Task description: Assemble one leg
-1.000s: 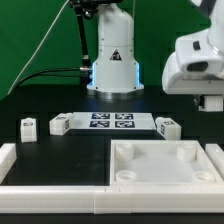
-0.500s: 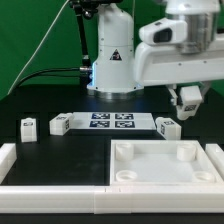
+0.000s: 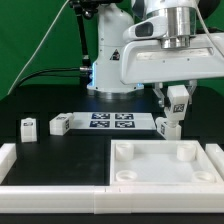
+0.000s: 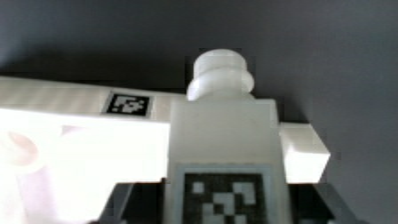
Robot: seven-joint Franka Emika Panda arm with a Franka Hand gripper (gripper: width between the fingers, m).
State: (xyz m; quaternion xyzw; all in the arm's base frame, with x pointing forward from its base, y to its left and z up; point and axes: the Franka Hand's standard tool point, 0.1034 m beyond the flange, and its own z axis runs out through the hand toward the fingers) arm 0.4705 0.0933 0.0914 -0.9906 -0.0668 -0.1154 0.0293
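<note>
My gripper point(image 3: 175, 96) is shut on a leg point(image 3: 178, 103), a small white block with a black-and-white tag, and holds it just above the table at the exterior view's right. In the wrist view the leg point(image 4: 222, 120) stands between the dark fingers point(image 4: 143, 205), tag near them and rounded peg end pointing away. A second leg point(image 3: 161, 127) lies on the table right below and beside the held one. Two more legs point(image 3: 29, 126) point(image 3: 58, 124) lie at the exterior view's left. The large white tabletop point(image 3: 165, 178) lies in front.
The marker board point(image 3: 110, 122) lies between the legs, in front of the robot base point(image 3: 112, 70). A white rail point(image 3: 50, 172) runs along the front and left of the table. A white tagged part point(image 4: 128, 103) shows under the held leg; it is the leg at the marker board's right end.
The arm has come from the exterior view's right edge toward the left, carrying the leg, and now hangs over the leg beside the marker board.
</note>
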